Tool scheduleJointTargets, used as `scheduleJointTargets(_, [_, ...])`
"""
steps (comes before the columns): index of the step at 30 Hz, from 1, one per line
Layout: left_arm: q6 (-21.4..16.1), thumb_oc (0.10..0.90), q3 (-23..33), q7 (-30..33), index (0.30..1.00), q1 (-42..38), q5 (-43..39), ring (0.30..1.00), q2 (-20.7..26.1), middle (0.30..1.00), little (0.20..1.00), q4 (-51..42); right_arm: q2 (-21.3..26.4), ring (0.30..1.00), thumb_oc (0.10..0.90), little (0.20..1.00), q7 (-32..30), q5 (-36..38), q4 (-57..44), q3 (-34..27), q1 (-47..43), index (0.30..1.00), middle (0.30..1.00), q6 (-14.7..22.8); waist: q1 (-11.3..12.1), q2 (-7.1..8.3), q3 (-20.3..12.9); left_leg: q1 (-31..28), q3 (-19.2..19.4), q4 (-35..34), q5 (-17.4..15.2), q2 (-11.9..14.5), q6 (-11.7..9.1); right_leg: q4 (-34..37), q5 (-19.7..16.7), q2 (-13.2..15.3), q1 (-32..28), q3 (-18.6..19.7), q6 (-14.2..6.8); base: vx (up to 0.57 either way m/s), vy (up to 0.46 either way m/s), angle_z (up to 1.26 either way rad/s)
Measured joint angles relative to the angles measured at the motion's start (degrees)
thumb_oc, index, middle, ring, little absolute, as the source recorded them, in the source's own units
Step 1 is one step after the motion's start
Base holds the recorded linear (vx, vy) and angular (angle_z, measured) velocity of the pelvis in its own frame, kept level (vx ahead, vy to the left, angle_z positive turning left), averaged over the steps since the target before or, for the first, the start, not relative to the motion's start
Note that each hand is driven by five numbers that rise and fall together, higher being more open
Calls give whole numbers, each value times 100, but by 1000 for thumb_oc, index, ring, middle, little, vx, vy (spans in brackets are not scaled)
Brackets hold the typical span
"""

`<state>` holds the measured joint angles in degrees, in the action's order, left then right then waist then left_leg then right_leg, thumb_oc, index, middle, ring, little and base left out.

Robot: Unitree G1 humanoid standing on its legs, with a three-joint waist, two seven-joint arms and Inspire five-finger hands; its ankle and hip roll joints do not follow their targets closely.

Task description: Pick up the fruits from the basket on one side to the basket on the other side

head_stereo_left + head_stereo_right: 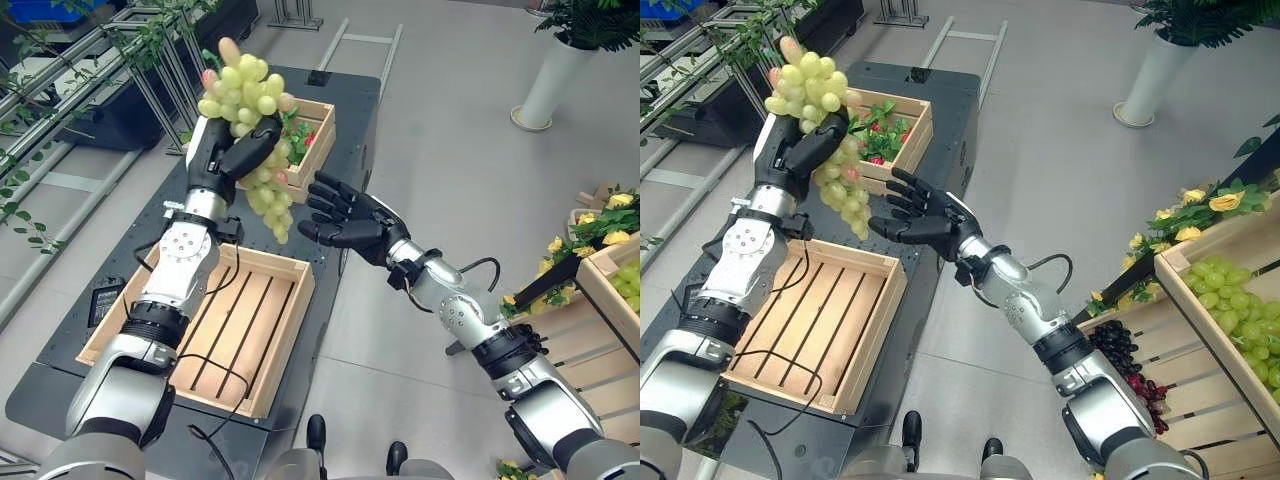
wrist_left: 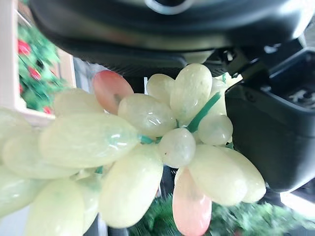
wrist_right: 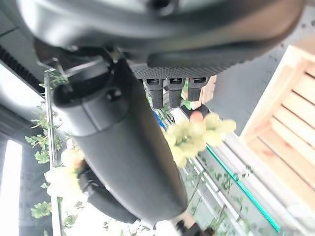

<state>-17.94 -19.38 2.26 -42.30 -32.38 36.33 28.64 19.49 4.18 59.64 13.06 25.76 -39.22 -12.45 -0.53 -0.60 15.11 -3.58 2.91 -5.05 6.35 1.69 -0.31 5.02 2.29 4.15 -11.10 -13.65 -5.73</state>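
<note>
left eye view: left hand (image 1: 228,152) curled round green grape bunch (image 1: 255,130), held in the air above the table's (image 1: 340,120) far half | bunch's long axis near upright, tip hanging down | right hand (image 1: 345,215) spread, just beside the tip | near crate (image 1: 255,310) bare | far crate (image 1: 318,125) holds greenery

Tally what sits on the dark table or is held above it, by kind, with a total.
Wooden crates: 2, near one, far one
Green grape bunches: 1, held by the left hand
Total: 3
</note>
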Motion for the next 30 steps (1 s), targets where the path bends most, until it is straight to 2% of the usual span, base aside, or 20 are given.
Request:
scheduleJointTargets(8, [1, 400, -93, -312, 300, -72, 11, 300, -166, 300, 300, -96, 42, 900, 800, 900, -1, 163, 0, 0, -207, 900, 900, -8, -35, 74, -43, -10, 40, 0, 0, 7, 0, 0, -2, 1, 17, 42, 2, 6, -3, -2])
scheduleJointTargets(18, [16, 400, -741, -1099, 300, -549, 134, 300, 53, 300, 300, -50, 156, 900, 800, 900, -43, 165, 32, -3, -240, 900, 900, -5, -41, 84, -50, -35, 86, 0, 0, 10, 0, 0, -25, 17, 19, 86, 3, 0, 0, -1])
scheduleJointTargets(24, [16, 400, -785, -1418, 300, -607, 181, 300, 53, 300, 300, -50, 141, 900, 800, 900, -91, 188, 75, -3, -266, 900, 900, -5, -94, 82, -51, -61, 116, 0, 0, 16, 0, 0, -30, 17, 6, 103, 7, -1, -2, -1])
scheduleJointTargets(30, [16, 400, -1099, -1757, 300, -824, 234, 300, 146, 300, 300, -39, 133, 900, 800, 900, -100, 438, 236, -2, -273, 900, 900, -4, -88, 81, -52, -68, 127, 0, 0, 16, 0, 1, -35, 19, 4, 110, 8, 0, 0, 0])
